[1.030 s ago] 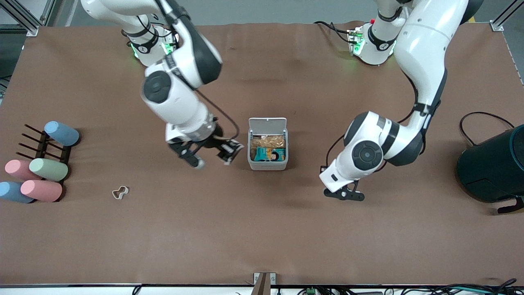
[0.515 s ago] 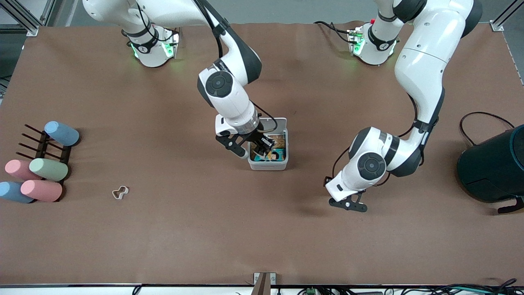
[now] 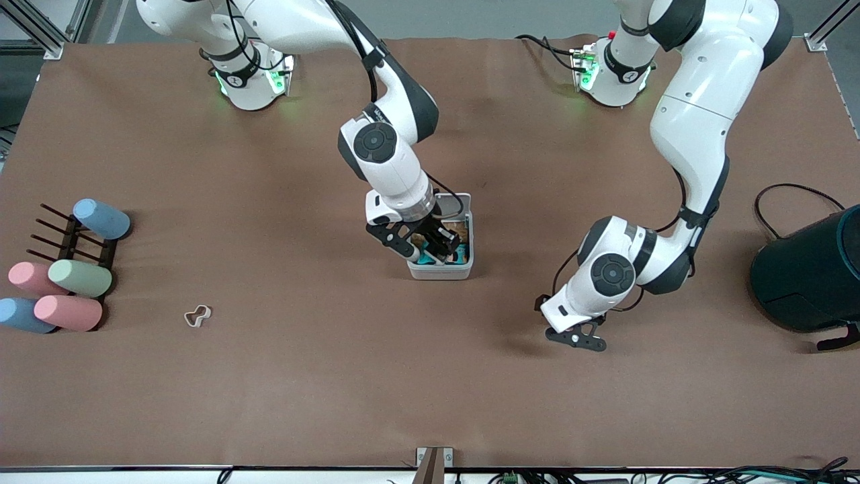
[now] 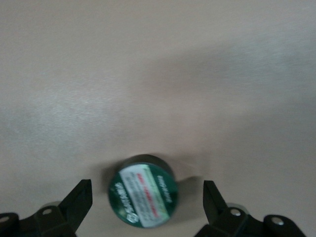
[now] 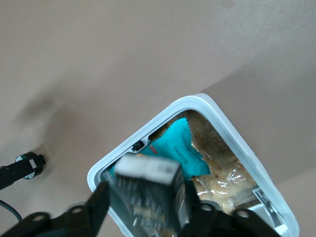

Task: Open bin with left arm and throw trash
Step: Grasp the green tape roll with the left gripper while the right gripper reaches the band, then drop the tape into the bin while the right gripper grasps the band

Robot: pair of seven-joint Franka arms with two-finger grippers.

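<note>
White-grey bin (image 3: pixel 440 270) stands open mid-counter with the right gripper (image 3: pixel 424 247) over it, parting around a dark packet (image 5: pixel 148 190), while the left gripper (image 3: pixel 576 336) spreads wide around the disc (image 4: pixel 143 197); the loop (image 3: pixel 197 315) remains uncollected.

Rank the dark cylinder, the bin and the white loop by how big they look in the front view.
1. dark cylinder, partly cut off at the edge
2. bin
3. white loop
</note>
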